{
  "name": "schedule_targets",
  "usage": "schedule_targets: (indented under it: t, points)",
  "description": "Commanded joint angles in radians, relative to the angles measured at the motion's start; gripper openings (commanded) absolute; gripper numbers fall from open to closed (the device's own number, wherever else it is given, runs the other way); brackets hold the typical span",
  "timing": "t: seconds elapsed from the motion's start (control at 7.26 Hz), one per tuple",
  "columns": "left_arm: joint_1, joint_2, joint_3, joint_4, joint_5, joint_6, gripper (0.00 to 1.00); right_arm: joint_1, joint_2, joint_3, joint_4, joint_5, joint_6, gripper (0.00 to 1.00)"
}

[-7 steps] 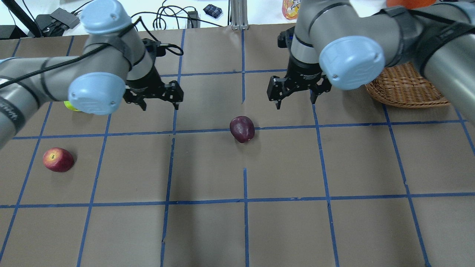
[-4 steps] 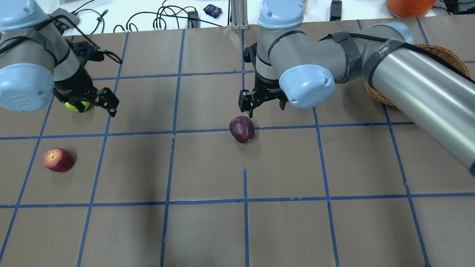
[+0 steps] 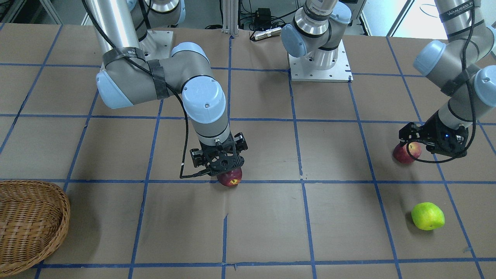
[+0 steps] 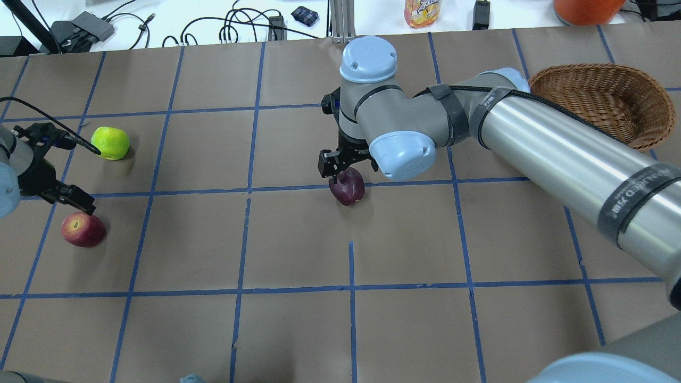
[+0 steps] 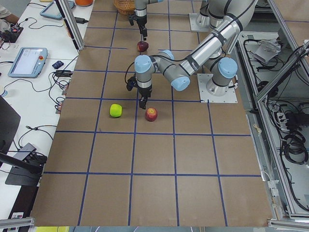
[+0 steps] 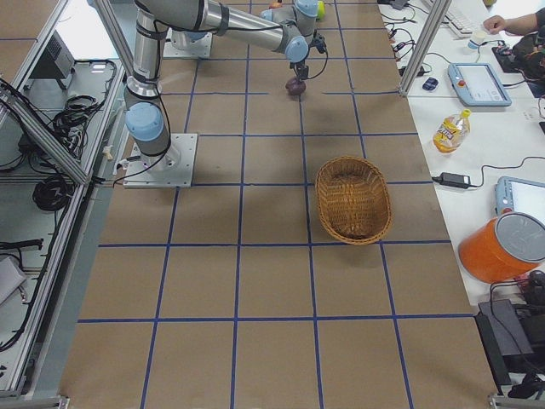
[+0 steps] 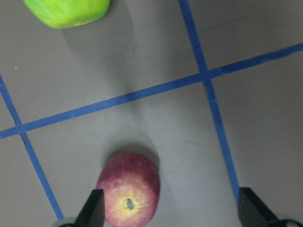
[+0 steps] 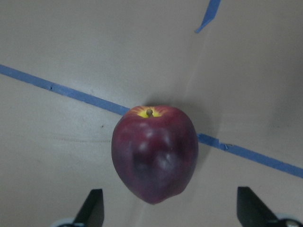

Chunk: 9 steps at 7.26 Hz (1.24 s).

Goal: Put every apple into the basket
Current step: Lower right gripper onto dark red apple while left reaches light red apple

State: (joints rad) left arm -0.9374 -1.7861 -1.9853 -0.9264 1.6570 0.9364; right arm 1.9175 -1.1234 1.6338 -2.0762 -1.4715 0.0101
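Note:
The dark purple-red apple [image 4: 347, 186] lies on a blue tape line mid-table. My right gripper [image 4: 348, 169] hangs just above it, open; in the right wrist view the apple [image 8: 155, 153] sits between the spread fingertips [image 8: 94, 210]. The red apple with a yellowish patch [image 4: 82, 229] lies at the left. My left gripper [image 4: 64, 194] is open over it; in the left wrist view that apple [image 7: 129, 195] is close to one fingertip [image 7: 94, 210]. The yellow-green apple [image 4: 110, 142] lies free farther back. The wicker basket [image 4: 601, 101] stands at the back right with nothing showing inside.
Beyond the table's far edge are an orange bucket [image 4: 585, 8], a drink bottle [image 4: 420, 13] and cables [image 4: 234, 26]. My right forearm [image 4: 558, 154] stretches over the table in front of the basket. A person's hand [image 6: 511, 21] rests at the side bench.
My right gripper has come nearer and down over the dark apple. My left gripper has left the yellow-green apple and moved over the red one. Both stay open.

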Motion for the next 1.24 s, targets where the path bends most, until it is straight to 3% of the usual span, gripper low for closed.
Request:
schedule_targets:
  t: [0.0,0.41,0.55,0.69,0.83,0.96,1.1]
  points:
    - [0.035,-0.045,-0.062,0.096,0.003,0.050,1.00,0.024,0.063,0.000,-0.060,0.000,0.005,1.00]
    - [0.035,-0.093,-0.064,0.100,0.012,0.048,1.00,0.035,0.102,0.001,-0.093,0.000,0.014,1.00]
    - [0.035,-0.104,-0.063,0.124,0.010,0.047,0.92,0.035,0.111,0.001,-0.094,-0.007,0.008,1.00]
    - [0.029,-0.104,-0.064,0.162,0.013,0.041,0.48,0.034,0.112,0.001,-0.094,-0.009,0.002,0.99]
    - [0.019,-0.084,-0.052,0.153,0.017,-0.009,0.21,0.032,0.109,0.000,-0.094,-0.006,0.013,0.38]
    - [-0.010,-0.052,-0.053,0.123,0.009,-0.077,0.20,0.031,0.097,-0.006,-0.090,-0.004,0.013,0.00]
    - [-0.082,-0.014,-0.050,0.088,0.010,-0.162,0.19,0.006,0.052,-0.014,-0.075,-0.006,0.013,0.00]
